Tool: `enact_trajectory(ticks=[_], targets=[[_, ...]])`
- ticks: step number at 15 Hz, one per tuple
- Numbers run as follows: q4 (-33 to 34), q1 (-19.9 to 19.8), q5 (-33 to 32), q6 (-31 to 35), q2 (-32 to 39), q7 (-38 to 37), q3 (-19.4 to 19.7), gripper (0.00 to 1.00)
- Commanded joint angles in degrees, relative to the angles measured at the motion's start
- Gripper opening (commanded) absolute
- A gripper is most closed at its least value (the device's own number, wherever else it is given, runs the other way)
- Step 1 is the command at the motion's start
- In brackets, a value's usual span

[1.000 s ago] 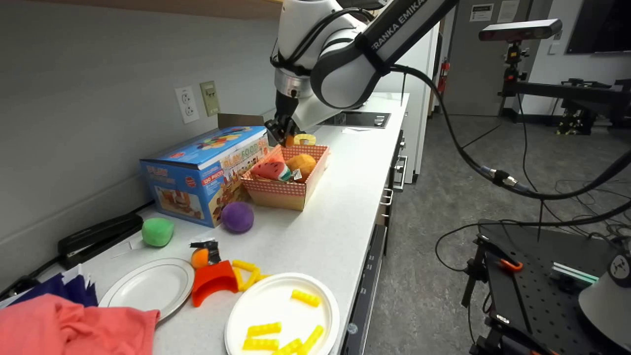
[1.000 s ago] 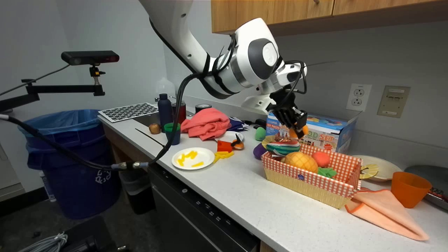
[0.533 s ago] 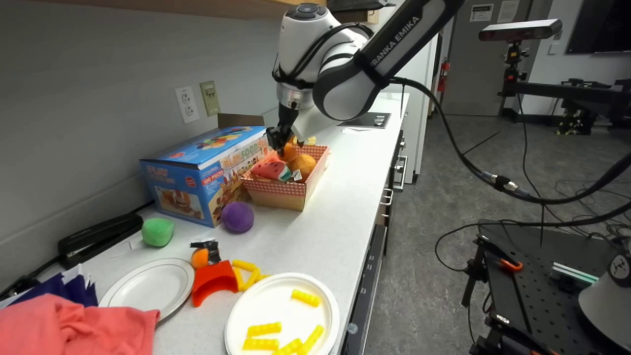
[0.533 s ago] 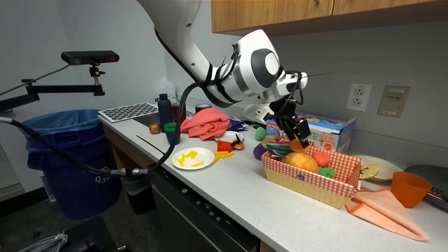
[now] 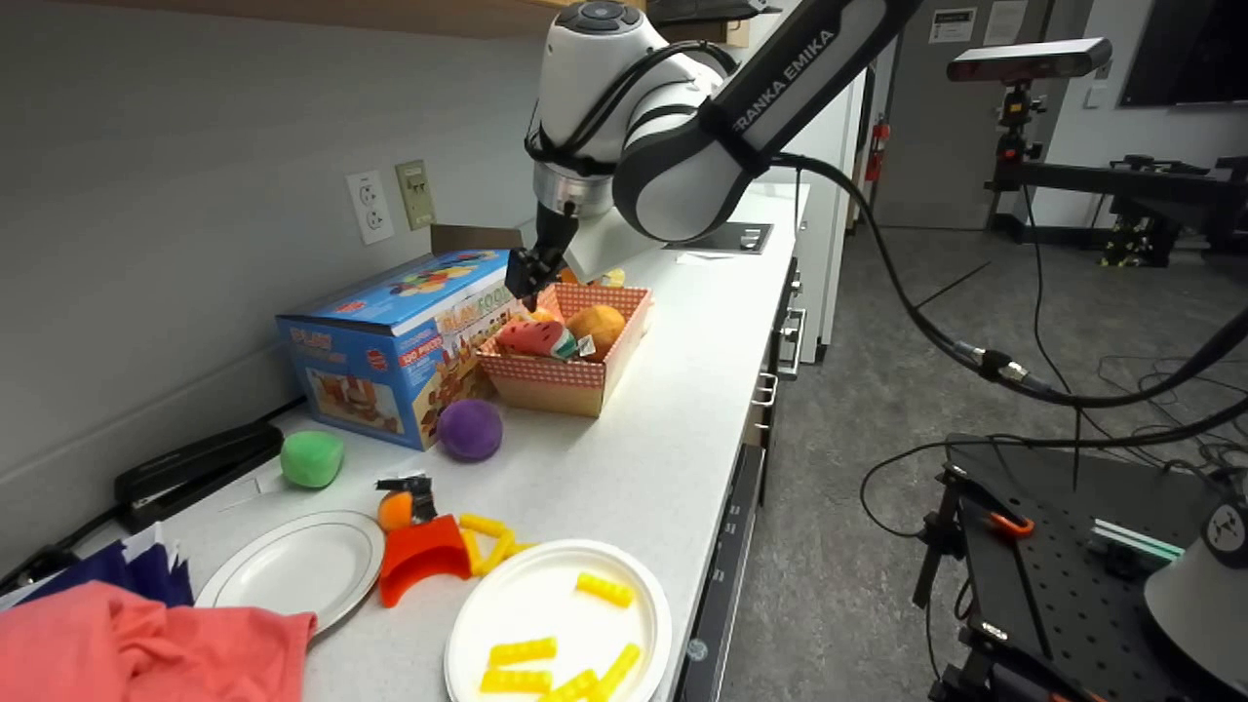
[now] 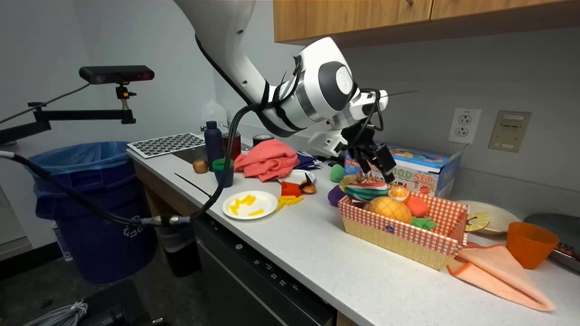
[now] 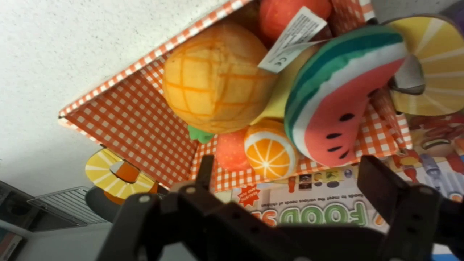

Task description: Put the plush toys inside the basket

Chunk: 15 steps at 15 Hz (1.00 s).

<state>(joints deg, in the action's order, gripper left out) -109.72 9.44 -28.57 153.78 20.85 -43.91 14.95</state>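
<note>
The claw (image 7: 287,165) hangs just above the basket (image 6: 394,244), its jaws spread wide. Below it, the plush orange (image 7: 271,149) lies inside, beside the watermelon slice (image 7: 342,98).

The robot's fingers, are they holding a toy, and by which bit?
Nothing is held: the fingers stand open, and the toy orange lies loose in the basket.

Basket (image 6: 393,240) rests on table (image 6: 312,253). Inside: pineapple toy (image 6: 389,209), orange-slice toy (image 6: 399,194), red ball (image 6: 417,207), watermelon toy (image 6: 365,191). Fingers (image 6: 384,158) hang above rim, apart from toys. Printed box (image 6: 418,173) stands behind.
</note>
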Motion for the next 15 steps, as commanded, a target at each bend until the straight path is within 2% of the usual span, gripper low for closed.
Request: enact_trajectory(ticks=[1, 5, 10, 11, 15], targets=[[-0.37, 1.02, 0.22, 0.29, -1.55, 3.34, -2.54, 1.00], [0.88, 0.14, 5.48, -1.21, -1.50, 13.88, -9.15, 1.00], [3.35, -1.11, 15.75, -6.04, -0.54, 28.13, -14.84, 1.00], [1.57, 0.93, 12.45, -3.19, -0.89, 22.92, -12.16, 1.00], [2.06, 0.45, 14.50, -4.63, -0.89, 26.19, -13.28, 1.00]])
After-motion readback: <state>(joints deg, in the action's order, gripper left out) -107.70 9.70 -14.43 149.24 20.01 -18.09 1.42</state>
